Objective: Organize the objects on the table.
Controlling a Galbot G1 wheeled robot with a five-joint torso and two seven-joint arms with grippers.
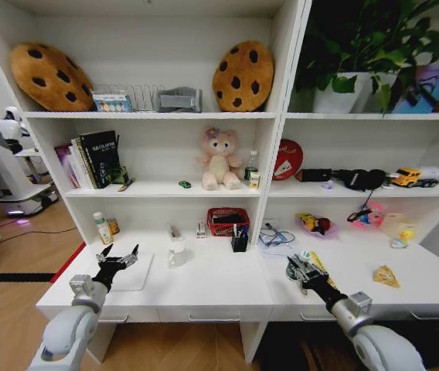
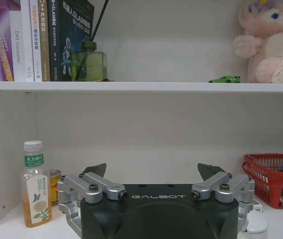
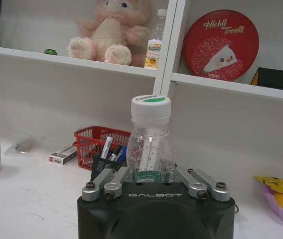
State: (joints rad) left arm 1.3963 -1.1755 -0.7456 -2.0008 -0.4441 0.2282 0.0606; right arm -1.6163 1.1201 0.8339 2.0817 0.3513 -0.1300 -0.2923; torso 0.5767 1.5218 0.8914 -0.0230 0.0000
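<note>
My right gripper point(image 1: 298, 268) hovers low over the right half of the white table point(image 1: 219, 290), shut on a small clear bottle point(image 3: 150, 134) with a white, green-topped cap. The bottle stands upright between the fingers point(image 3: 112, 180). My left gripper point(image 1: 119, 259) is open and holds nothing; it hangs above the flat white object point(image 1: 136, 277) at the table's left end. In the left wrist view the left gripper point(image 2: 154, 172) faces the back panel. A white cup point(image 1: 177, 251) stands mid-table. A tiny green toy car point(image 2: 224, 79) sits on the shelf beside the pink teddy bear point(image 1: 219, 158).
A black pen holder point(image 1: 239, 241) and a red basket point(image 1: 227, 220) stand at the back of the table. A tea bottle point(image 2: 36, 184) stands in the back left corner. Toys, a yellow packet point(image 1: 386, 276) and cables lie on the right part. Shelves hang overhead.
</note>
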